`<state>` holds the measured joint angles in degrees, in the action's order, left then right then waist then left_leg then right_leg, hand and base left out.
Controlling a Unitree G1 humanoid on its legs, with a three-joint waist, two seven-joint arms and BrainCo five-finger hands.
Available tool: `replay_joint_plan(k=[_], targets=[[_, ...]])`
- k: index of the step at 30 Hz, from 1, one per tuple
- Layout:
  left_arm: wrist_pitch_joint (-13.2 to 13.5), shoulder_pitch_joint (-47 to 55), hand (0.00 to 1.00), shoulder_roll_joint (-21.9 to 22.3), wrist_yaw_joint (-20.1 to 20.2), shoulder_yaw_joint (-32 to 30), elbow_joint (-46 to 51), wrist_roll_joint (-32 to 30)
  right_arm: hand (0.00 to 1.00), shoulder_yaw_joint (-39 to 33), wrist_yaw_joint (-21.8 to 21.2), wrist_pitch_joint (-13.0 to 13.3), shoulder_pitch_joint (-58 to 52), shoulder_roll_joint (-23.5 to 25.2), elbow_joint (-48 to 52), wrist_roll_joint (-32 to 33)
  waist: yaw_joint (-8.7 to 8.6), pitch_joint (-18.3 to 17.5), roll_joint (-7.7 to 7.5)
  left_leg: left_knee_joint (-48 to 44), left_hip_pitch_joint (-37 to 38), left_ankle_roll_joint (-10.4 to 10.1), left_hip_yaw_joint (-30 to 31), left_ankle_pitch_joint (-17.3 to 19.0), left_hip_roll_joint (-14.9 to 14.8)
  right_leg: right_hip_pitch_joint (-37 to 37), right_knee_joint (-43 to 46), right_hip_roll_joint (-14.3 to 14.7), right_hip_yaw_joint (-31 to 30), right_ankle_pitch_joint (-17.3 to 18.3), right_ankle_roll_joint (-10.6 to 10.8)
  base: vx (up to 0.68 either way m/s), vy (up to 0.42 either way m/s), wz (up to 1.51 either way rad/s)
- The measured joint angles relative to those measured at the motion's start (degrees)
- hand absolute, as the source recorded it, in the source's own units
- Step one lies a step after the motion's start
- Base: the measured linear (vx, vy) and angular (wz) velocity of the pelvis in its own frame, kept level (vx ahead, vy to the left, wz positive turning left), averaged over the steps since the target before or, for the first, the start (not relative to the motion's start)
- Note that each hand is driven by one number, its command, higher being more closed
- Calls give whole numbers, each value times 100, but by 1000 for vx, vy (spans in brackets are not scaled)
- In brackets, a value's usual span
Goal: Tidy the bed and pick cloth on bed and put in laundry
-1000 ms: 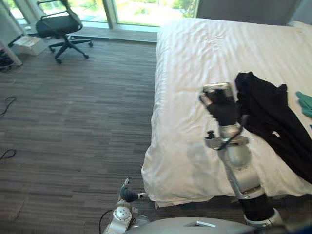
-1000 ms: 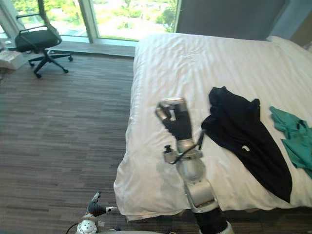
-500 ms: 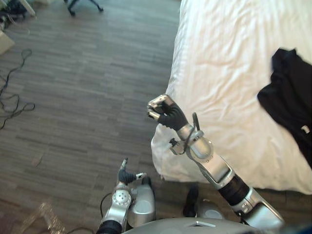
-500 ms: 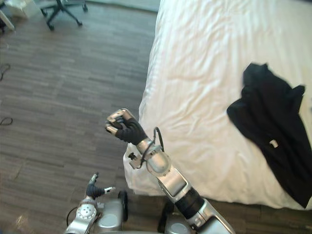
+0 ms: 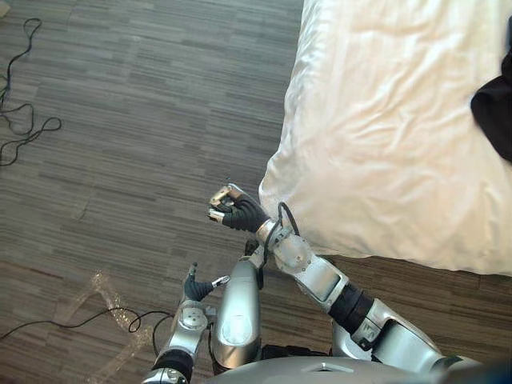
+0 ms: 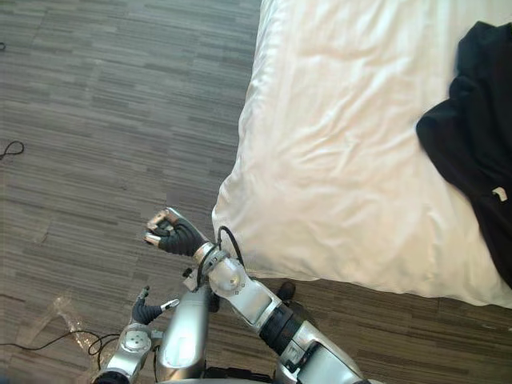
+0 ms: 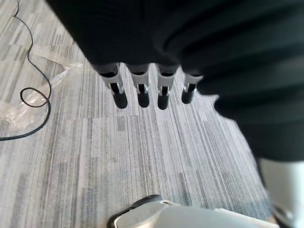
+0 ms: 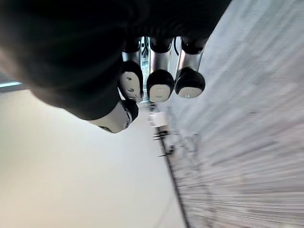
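Black cloth (image 6: pixel 472 152) on white bed (image 6: pixel 344 160); right hand (image 5: pixel 237 213) curled empty over floor (image 5: pixel 120 160); left hand (image 5: pixel 195 286) fingers relaxed.

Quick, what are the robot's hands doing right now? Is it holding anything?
Left hand: open, holding nothing.
Right hand: closed, curled up, holding nothing.
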<state>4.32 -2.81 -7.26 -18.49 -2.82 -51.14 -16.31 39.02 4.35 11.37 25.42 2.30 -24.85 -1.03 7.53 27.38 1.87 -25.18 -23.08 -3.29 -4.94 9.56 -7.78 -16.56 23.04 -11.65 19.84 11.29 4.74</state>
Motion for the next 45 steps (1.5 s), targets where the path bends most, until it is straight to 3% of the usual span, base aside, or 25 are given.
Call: replay_joint_plan(k=[2,7,11,18,22,24,26,28,31,33,37,40,45], targets=[[9,-127,0,32,-18,-2,-16,9,100,-616,203,-119,325,1,-603,-127,8,37,75,21,-257,1,33,-91,27,-263,-1,-6,2,-89,-42,-22,6,8],[95,-364,0,135,-16,-26,-8,198,100,-2120,748,-187,857,-133,-877,-132,3,89,174,238,-796,8,-26,-384,92,-917,-28,-57,-52,-295,-75,-29,14,1],[134,-545,0,337,-13,-308,111,262,100,-2494,837,-154,803,-22,-881,-130,137,108,209,630,-924,-18,-81,-657,129,-1251,4,-93,-69,-328,-123,-14,-36,4],[96,-550,0,489,193,-645,265,342,100,-2892,758,-117,-32,277,-868,16,121,105,166,826,-746,-39,-177,-763,183,-1169,50,-194,-36,-324,-126,8,-13,3],[62,-566,0,461,261,-641,269,341,100,-3171,623,-341,-909,239,-992,284,96,98,-25,942,-312,-5,-343,-727,207,-729,-147,-220,-33,-334,-110,11,31,-7],[-10,-525,0,356,323,-640,268,342,100,-3807,656,-428,-1580,219,-992,641,-64,-43,-293,1055,-132,6,-440,-707,207,-553,-334,-211,-35,-386,-72,21,42,-14],[-52,-508,0,294,340,-638,260,342,100,-4139,722,-433,-1847,210,-984,799,-158,-127,-441,1134,-22,-16,-519,-692,200,-476,-433,-198,-48,-422,-55,51,21,-21],[-120,-480,0,283,440,-605,256,338,100,-4455,737,-436,-2377,98,-862,1082,-243,-323,-677,1240,252,15,-691,-712,162,-271,-619,-138,-132,-513,-13,111,20,-39],[-139,-426,0,326,498,-376,234,331,100,-4546,705,-438,-3051,19,-599,1352,-394,-782,-779,1439,531,12,-841,-711,124,-44,-856,-56,-176,-565,16,111,2,-25],[-145,-339,0,407,582,-365,233,323,100,-4555,646,-449,-3363,-9,-458,1474,-423,-1109,-739,1552,739,-13,-983,-696,78,115,-1016,4,-186,-605,58,133,-14,-34],[-168,-29,0,394,726,-178,184,309,100,-4541,442,-522,-3856,-79,616,1677,-502,-1688,-512,1941,1311,-89,-1258,-692,25,436,-1269,143,-401,-652,102,115,-18,-36],[-170,110,0,389,759,-109,-26,104,100,-4502,259,-504,-4002,-200,1569,1822,-579,-1867,-400,2228,1634,-165,-1328,-755,28,644,-1421,218,-492,-676,114,73,-9,-19],[-173,447,0,330,944,67,-282,-139,100,-3995,-216,-250,-4067,-297,2852,2112,-693,-1952,-414,2509,1973,-198,-1334,-822,27,986,-1804,349,-548,-857,200,67,6,-9]])
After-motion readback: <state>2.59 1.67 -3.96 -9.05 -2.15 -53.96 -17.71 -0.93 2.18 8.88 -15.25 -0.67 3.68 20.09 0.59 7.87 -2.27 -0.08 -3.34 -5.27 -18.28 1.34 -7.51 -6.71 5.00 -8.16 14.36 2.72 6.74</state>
